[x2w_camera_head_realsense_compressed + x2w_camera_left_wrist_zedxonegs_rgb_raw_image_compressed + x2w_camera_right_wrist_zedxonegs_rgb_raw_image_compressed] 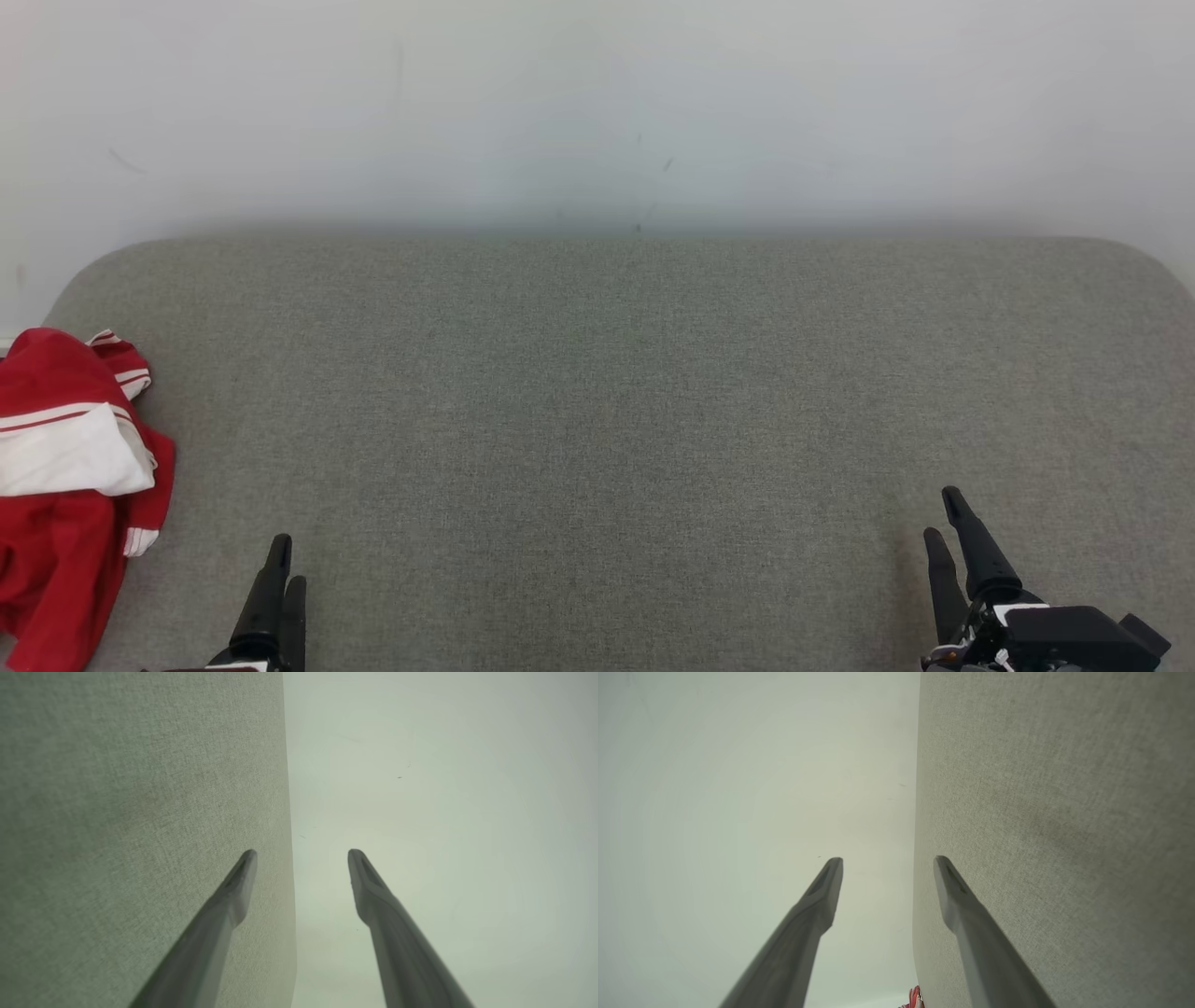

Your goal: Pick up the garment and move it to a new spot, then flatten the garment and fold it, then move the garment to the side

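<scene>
We see the garment (65, 485) lying crumpled at the left edge of the grey fabric pad (607, 420), toward its near-left corner, with part of it running past the left side of the head view. It is red with a white panel across its middle and red-and-white striped bands. Its long axis runs roughly from far to near, along the pad's left edge. One striped band sits at the far end and another on the side facing the pad's middle. We cannot tell which end is the collar and which the hem.

The left gripper (288, 560) hangs over the pad's near edge, just beside the garment but apart from it, pointing toward the far edge. In its wrist view the fingers (243, 877) stand well apart with nothing between them.

The right gripper (941, 513) is over the near edge toward the right corner, well apart from the garment. Its fingers (826, 886) are likewise spread, with nothing between them.

A pale wall (597, 112) rises behind the pad's far edge.
</scene>
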`<state>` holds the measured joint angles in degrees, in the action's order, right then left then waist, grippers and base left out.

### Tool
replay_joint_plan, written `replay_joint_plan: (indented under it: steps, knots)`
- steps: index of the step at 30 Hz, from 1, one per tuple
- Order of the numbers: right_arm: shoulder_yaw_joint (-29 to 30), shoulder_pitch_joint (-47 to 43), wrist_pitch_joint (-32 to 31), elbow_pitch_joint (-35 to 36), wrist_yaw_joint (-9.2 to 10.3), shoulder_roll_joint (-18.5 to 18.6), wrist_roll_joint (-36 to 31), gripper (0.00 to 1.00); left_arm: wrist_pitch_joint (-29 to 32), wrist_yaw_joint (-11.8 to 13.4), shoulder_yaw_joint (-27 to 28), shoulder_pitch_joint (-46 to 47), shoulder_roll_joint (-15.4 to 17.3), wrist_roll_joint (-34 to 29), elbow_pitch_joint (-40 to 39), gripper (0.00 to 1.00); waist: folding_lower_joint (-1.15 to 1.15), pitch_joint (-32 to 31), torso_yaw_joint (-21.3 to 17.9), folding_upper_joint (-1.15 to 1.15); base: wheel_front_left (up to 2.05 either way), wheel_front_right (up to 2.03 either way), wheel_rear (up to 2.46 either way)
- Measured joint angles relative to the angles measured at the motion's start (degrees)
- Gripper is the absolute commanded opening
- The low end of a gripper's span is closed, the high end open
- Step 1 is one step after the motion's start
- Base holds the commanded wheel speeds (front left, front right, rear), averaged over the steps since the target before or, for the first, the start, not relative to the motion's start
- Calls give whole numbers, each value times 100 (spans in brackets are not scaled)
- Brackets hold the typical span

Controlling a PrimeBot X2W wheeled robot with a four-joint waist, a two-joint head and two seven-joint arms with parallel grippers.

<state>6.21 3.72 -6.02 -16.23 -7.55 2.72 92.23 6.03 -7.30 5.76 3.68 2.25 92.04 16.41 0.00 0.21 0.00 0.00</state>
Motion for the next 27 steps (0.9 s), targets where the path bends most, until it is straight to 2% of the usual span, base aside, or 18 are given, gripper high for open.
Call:
replay_joint_plan:
  steps: [8,15,27]
  knots:
    - [-229,-10,238,56,0,98,-391,100,-237,0,-37,-4,2,-548,-23,100,0,10,1,0,0,0,0]
    - [-292,-13,446,80,0,142,-1359,100,-443,0,-98,-16,2,-1512,-58,100,0,24,-3,0,0,0,0]
    - [-407,-40,705,154,0,141,-2568,100,-694,5,-321,-56,4,-2815,-83,100,0,33,-11,0,0,0,0]
